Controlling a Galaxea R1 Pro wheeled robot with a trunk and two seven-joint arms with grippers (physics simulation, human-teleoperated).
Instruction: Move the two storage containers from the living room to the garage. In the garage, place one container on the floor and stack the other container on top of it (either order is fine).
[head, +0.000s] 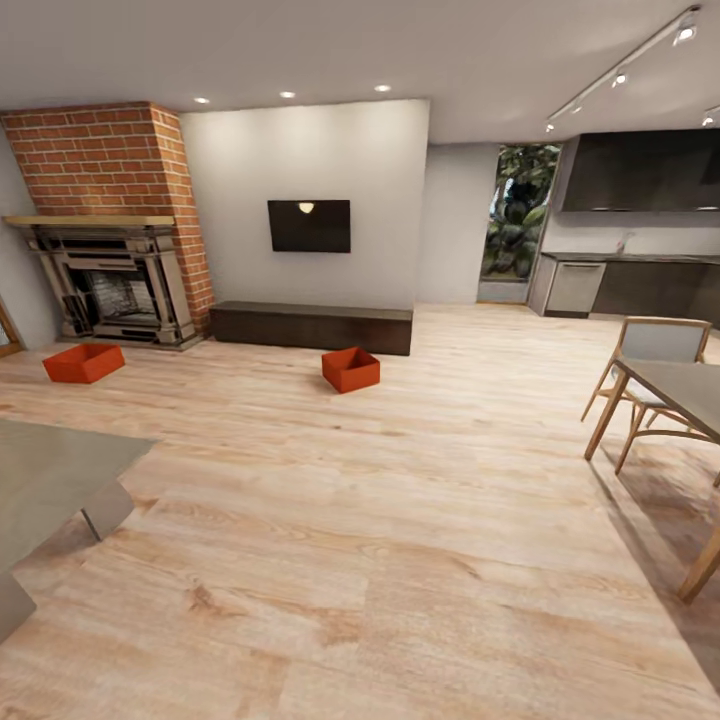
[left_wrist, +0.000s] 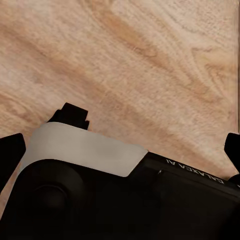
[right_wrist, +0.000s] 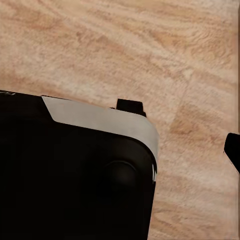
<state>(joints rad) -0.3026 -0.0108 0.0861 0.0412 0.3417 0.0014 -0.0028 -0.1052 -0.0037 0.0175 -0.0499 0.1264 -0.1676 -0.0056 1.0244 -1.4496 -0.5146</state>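
Living room, wood-plank floor (head: 400, 540). Two storage containers sit on it, well apart. One container (head: 351, 369) lies just in front of the long dark cabinet (head: 311, 327), below the wall TV (head: 309, 225). The other container (head: 84, 363) lies near the fireplace (head: 115, 290), beside the brick chimney (head: 110, 160). Both upright, open side up, both far from the robot across bare planks

Left hand (left_wrist: 122, 150): dark finger tips at the frame edges over planks, nothing between them, seemingly released, though I cannot tell for sure. Right hand (right_wrist: 232, 150): one tip visible at the frame edge, state cannot be told

Risks, as I judge them:
- Grey surface (head: 50, 480) at near left and dining table (head: 670, 385) with chair (head: 650, 360) at right narrow the route; a wide turn could clip a leg
- Driving in too close could nudge the nearer container against the cabinet, leaving poor room for fingers
- Low boxes on the floor call for a deep trunk bend; a one-wall grasp may tilt or slip
- Garage not in sight; carrying blocks the view down
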